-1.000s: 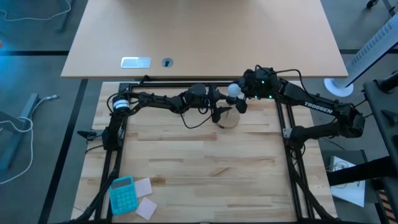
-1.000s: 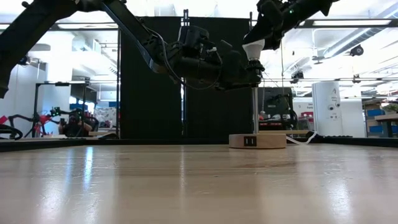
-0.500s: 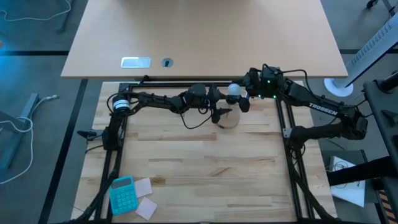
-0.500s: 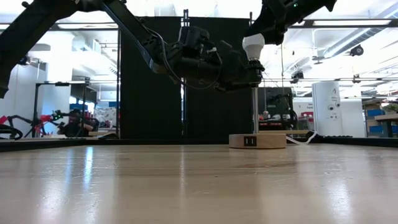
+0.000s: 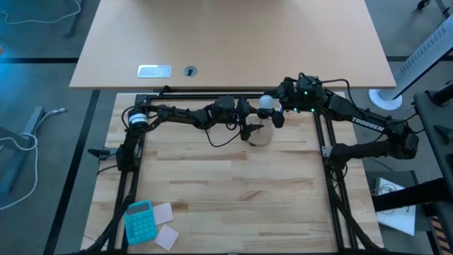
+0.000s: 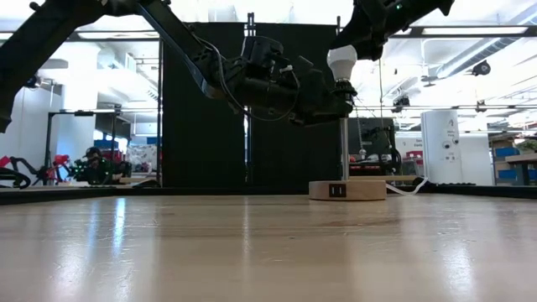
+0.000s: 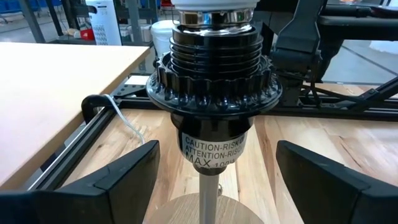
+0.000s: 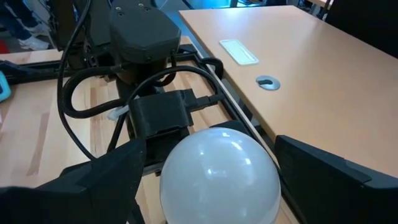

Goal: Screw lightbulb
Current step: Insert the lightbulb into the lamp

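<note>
1. The lightbulb [image 8: 219,173] is a glossy white globe narrowing to a neck; in the low view [image 6: 341,60] its round end points up.
2. It sits in the black ribbed socket [image 7: 212,74], which tops a thin post rising from a round wooden base [image 6: 347,190]. The left wrist view shows the bulb's metal base entering the socket's mouth, and a label reading "CAUTION" on the socket.
3. The stand is on the wooden table [image 5: 233,191] near the middle of its far edge.
4. The right gripper [image 8: 211,168] has its fingers spread on either side of the globe; whether they press the glass I cannot tell.
5. The left gripper [image 7: 214,180] is spread wide, one finger on each side of the post below the socket, apart from it.
6. Only the high view shows all of a blue calculator [image 5: 139,221] with paper slips [image 5: 165,225] at the table's near left corner.
7. Only the low view shows the stand's full height and the room behind.
</note>
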Robot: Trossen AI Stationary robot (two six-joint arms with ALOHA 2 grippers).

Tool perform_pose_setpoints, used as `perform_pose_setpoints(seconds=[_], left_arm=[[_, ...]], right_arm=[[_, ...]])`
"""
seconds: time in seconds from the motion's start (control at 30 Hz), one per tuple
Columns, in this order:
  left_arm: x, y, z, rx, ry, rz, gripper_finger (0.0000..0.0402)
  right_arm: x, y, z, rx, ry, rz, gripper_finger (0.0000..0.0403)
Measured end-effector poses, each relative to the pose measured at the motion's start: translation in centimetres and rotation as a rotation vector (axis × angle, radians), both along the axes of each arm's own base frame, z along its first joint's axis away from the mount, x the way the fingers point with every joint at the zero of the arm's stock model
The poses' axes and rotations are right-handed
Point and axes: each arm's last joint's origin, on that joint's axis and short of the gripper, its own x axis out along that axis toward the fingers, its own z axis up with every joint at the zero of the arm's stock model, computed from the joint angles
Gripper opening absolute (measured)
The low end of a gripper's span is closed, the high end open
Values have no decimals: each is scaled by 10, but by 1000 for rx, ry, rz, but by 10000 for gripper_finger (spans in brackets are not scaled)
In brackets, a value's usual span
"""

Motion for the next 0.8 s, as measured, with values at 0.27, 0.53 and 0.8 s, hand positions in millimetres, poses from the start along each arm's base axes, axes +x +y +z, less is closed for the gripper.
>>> perform_pose_setpoints(seconds=[0.27, 0.53, 0.8], left_arm=[[0, 0, 0, 0, 0, 1, 313], [0, 0, 0, 1, 0, 0, 313], [0, 0, 0, 23, 0, -3, 313]], right_arm=[[-2, 1, 2, -8, -6, 3, 350], [-4, 0, -3, -14, -69, 39, 350], [-12, -6, 2, -33, -165, 122, 349]])
